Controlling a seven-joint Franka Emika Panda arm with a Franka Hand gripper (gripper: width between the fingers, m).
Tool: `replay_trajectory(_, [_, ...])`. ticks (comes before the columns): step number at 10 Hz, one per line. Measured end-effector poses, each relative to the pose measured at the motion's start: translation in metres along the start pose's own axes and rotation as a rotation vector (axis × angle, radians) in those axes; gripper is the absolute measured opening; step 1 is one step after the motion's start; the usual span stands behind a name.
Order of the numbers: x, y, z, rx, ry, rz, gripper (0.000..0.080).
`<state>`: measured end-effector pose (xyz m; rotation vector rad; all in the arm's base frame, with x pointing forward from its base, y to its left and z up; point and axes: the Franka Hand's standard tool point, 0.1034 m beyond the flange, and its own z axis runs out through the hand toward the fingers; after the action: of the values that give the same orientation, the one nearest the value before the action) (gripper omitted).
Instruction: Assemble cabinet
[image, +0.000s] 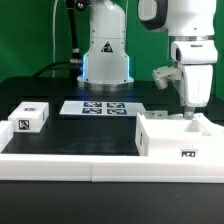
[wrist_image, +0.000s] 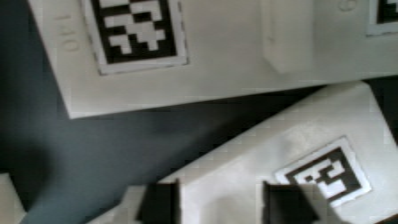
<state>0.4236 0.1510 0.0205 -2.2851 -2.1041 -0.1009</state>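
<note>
The cabinet body (image: 172, 137), a large white open box with a tag on its front, stands at the exterior view's right. My gripper (image: 190, 112) hangs straight down just behind the body. In the wrist view my gripper (wrist_image: 226, 205) is open, its two dark fingers (wrist_image: 164, 205) either side of a white tagged surface (wrist_image: 285, 160) close below. I cannot tell if they touch it. Another white tagged surface (wrist_image: 151, 50) lies beyond it. A small white tagged panel (image: 30, 117) lies on the black table at the exterior view's left.
The marker board (image: 100, 107) lies flat mid-table in front of the robot base (image: 105, 55). A long low white wall (image: 70, 163) runs along the table's near edge. The black table top (wrist_image: 107, 140) shows between the white parts.
</note>
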Motion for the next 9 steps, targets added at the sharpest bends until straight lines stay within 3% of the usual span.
replay_trajectory(2, [0.013, 0.007, -0.003, -0.017, 0.005, -0.067, 0.0556])
replay_trajectory(3, [0.020, 0.008, -0.003, -0.022, 0.006, -0.095, 0.0556])
replay_trajectory(4, [0.026, 0.007, -0.001, -0.019, 0.005, -0.111, 0.0730])
replay_trajectory(5, [0.029, 0.004, 0.002, -0.013, 0.005, -0.118, 0.0730])
replay_trajectory(6, [0.028, 0.001, 0.004, -0.008, 0.005, -0.114, 0.0784])
replay_trajectory(9, [0.027, -0.003, 0.006, -0.004, 0.005, -0.110, 0.0797])
